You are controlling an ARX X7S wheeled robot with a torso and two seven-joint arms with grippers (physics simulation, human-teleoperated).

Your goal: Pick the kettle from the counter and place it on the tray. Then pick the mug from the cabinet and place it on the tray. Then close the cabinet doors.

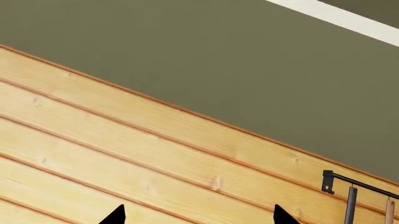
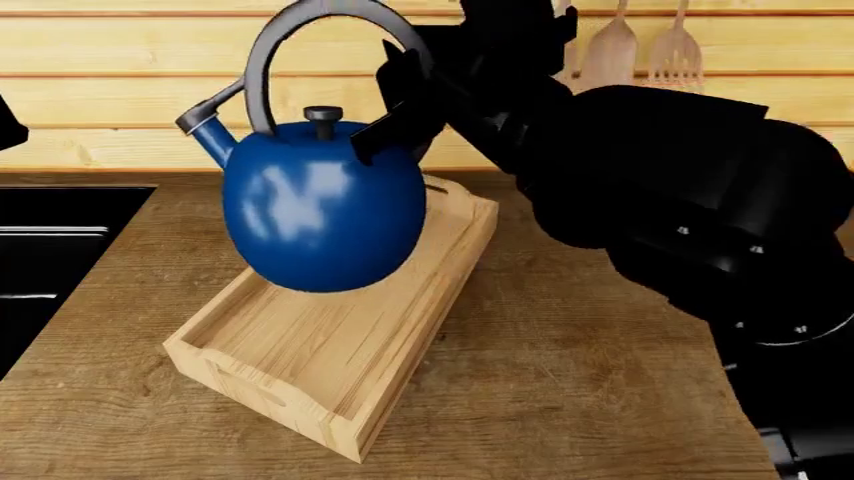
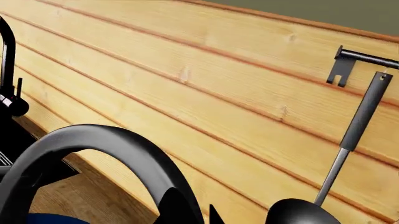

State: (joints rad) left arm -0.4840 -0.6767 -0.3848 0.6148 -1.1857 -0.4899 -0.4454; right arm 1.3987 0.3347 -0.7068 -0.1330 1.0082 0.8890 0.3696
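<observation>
The blue kettle (image 2: 323, 215) hangs tilted over the far half of the pale-wood tray (image 2: 287, 385), which lies on the brown counter (image 2: 561, 380). I cannot tell whether its base touches the tray floor. My right gripper (image 2: 400, 100) is shut on the kettle's black arched handle, which also shows in the right wrist view (image 3: 118, 154) with the gripper (image 3: 196, 212) on it. My left gripper (image 1: 196, 217) is open and empty, facing the plank wall; only its fingertips (image 1: 115, 215) show. The mug and cabinet are out of view.
A black sink (image 2: 54, 240) is set in the counter at the left, with a black faucet (image 3: 7, 60). Wooden utensils (image 2: 610, 45) and a ladle (image 3: 349, 135) hang from a wall rail (image 3: 367, 58) behind the tray. My right arm (image 2: 681, 200) fills the right side.
</observation>
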